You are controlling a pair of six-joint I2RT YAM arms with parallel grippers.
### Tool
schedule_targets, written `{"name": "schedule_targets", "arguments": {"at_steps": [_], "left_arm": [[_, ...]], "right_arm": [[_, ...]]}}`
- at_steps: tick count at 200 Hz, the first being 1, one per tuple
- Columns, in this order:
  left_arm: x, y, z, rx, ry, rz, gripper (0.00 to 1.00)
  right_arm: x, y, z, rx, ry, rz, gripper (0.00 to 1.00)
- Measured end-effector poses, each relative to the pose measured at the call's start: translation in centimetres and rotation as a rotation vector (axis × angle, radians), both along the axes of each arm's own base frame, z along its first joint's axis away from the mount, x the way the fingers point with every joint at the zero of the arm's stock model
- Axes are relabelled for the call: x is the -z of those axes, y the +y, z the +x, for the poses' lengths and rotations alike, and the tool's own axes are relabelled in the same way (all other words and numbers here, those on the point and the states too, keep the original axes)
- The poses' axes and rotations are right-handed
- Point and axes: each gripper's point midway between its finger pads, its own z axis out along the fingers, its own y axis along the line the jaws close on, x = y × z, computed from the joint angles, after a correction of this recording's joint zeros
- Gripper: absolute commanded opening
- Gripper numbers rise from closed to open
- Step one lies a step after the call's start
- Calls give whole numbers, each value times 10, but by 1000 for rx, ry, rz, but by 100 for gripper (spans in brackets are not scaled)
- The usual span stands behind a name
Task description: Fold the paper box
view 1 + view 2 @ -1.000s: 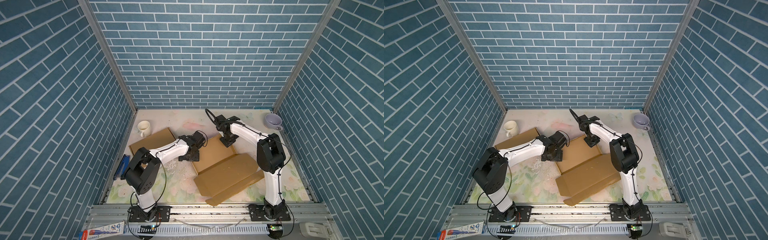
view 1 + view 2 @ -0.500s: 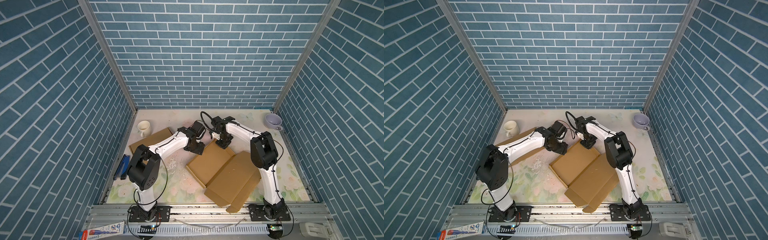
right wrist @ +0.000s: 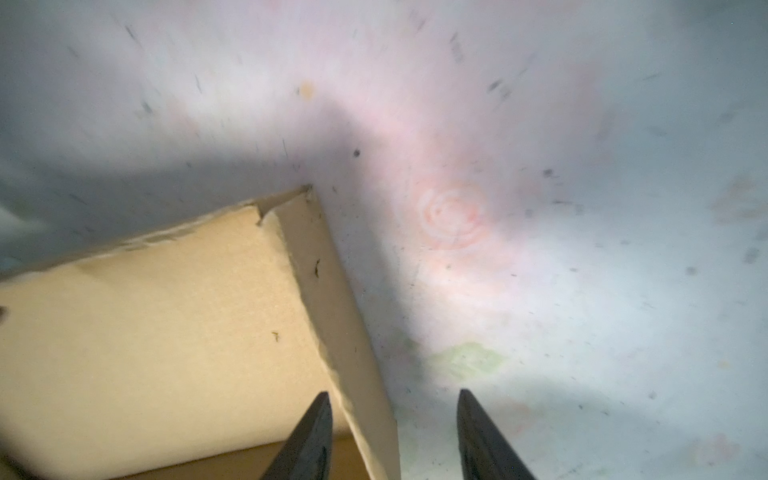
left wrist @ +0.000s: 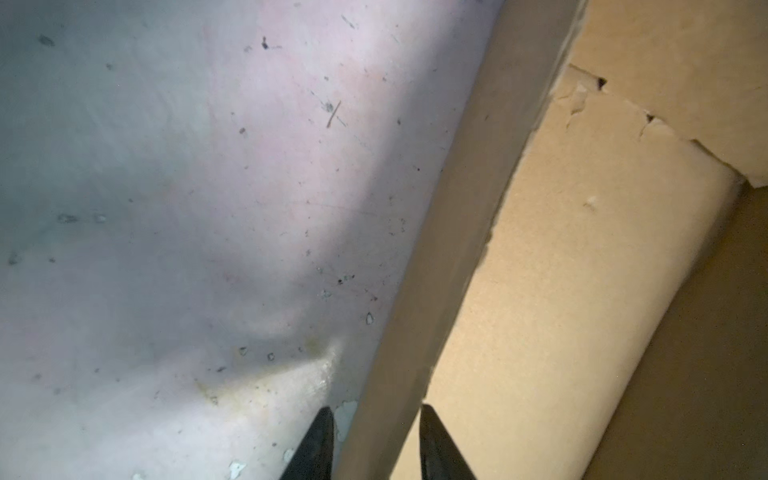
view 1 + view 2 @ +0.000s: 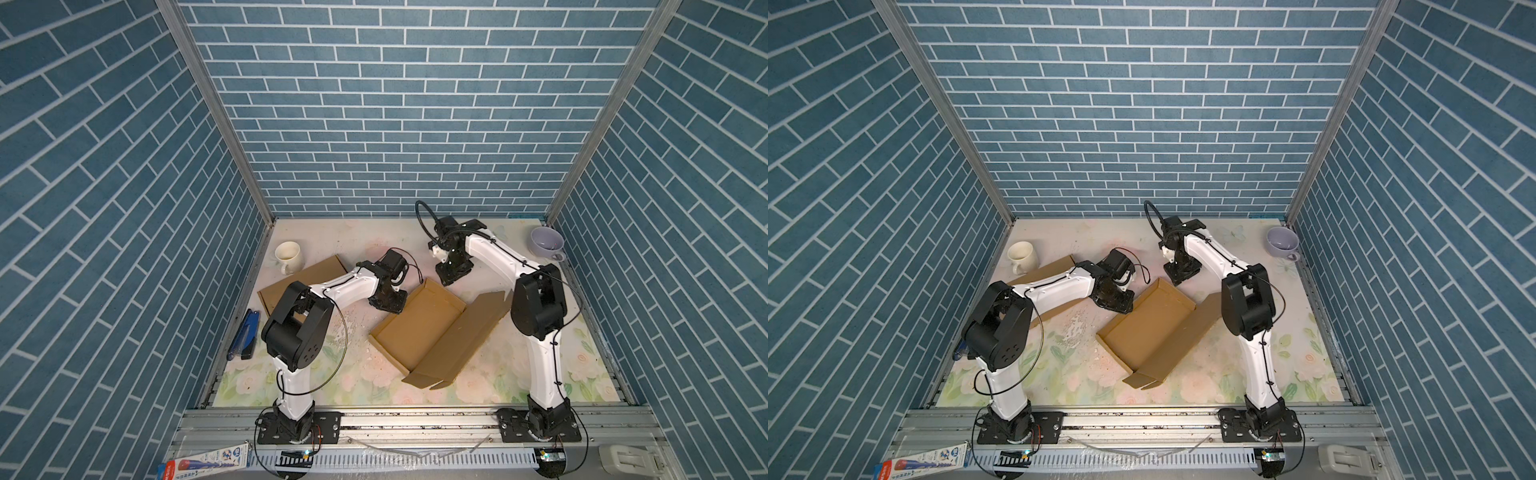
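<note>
The brown paper box (image 5: 415,328) lies in the middle of the table as a shallow tray with raised walls, its long lid flap (image 5: 461,345) tilted up along the right side; both top views show the box (image 5: 1142,328). My left gripper (image 5: 390,301) (image 5: 1121,301) is at the tray's left wall. In the left wrist view it (image 4: 376,415) is open but narrow, straddling that wall (image 4: 449,232), with a small gap on one side. My right gripper (image 5: 451,276) (image 5: 1177,276) is at the far corner. It (image 3: 394,399) is open, one finger inside the wall (image 3: 332,291), one over the table.
A second flat cardboard sheet (image 5: 307,276) lies under my left arm. A cream mug (image 5: 287,255) stands at the back left, a lavender cup (image 5: 546,243) at the back right. A blue tool (image 5: 245,338) lies by the left edge. White scraps (image 5: 353,328) litter the mat.
The box has turned and slid toward the middle, and its walls now stand up. My right gripper has opened and let go of the far edge. My left gripper has narrowed around the left wall.
</note>
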Motion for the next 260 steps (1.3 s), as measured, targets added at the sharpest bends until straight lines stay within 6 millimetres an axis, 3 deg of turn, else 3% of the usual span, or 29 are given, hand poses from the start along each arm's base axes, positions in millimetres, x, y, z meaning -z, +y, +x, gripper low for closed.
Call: {"name": "schedule_targets", "arguments": {"at_steps": [38, 66, 121, 160, 182, 210, 230, 260], "left_arm": [[4, -6, 7, -51, -9, -39, 15], [6, -8, 17, -104, -16, -57, 4], [5, 0, 56, -341, -61, -71, 1], [6, 6, 68, -498, -77, -101, 1], [5, 6, 69, -536, -81, -122, 1], [5, 6, 70, -562, -84, -139, 2], [5, 5, 71, -570, -86, -148, 3], [5, 6, 70, -577, -92, -156, 4]], "right_arm": [[-108, -24, 14, 209, -221, 191, 50], [-141, -47, 18, 316, -294, 230, 52], [-158, -105, 15, 460, -338, 160, 78], [-170, -134, 4, 514, -318, 202, 80], [-163, -133, -1, 511, -259, 265, 78], [-151, -116, -2, 475, -176, 339, 72], [-136, -106, 2, 446, -116, 360, 59], [-109, -98, 8, 424, -44, 350, 53]]}}
